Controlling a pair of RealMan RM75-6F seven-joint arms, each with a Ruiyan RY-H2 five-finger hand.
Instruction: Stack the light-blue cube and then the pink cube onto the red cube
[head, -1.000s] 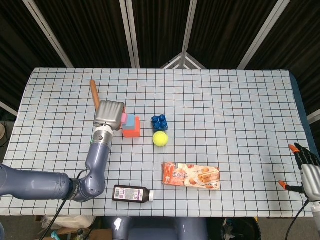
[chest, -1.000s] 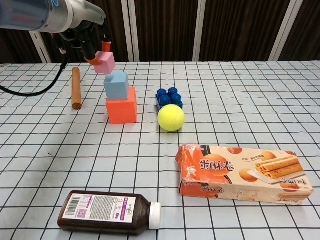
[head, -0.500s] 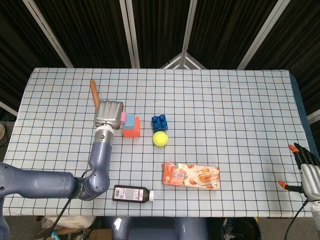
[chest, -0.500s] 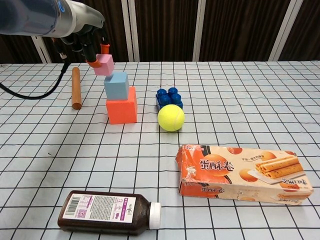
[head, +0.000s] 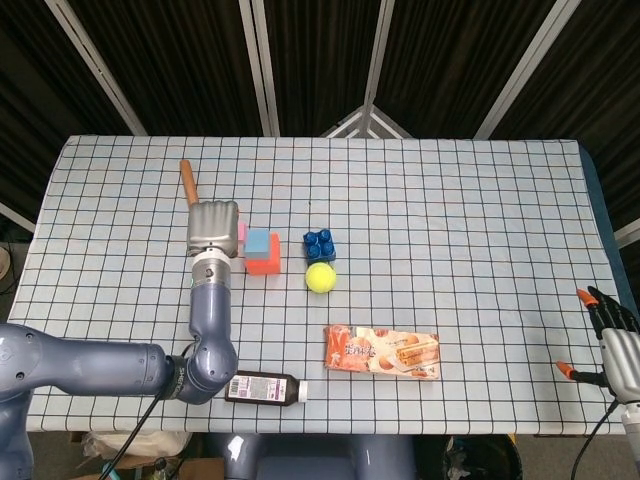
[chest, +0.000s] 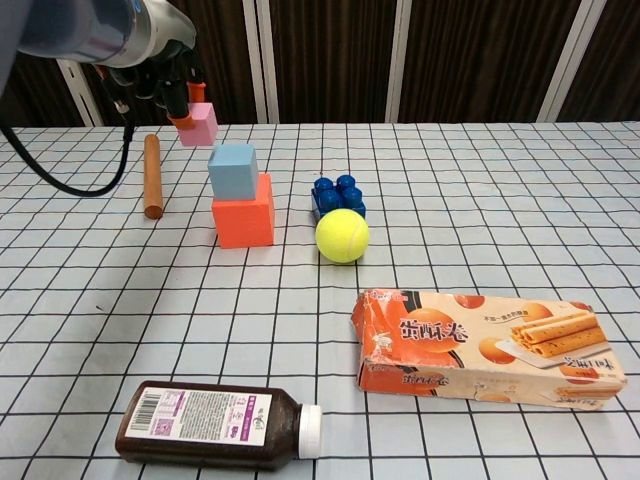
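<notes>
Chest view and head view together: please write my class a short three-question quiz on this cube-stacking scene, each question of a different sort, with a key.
1. True or false: the light-blue cube already sits on the red cube.
2. What does the left hand hold?
A. the tennis ball
B. the pink cube
C. the brown bottle
3. Fill in: the yellow-green tennis ball lies just in front of the dark-blue ____ as the chest view sees it.

Key
1. True.
2. B: the fingers pinch the pink cube in the air, up and left of the stack.
3. Brick: the studded toy brick.
</notes>
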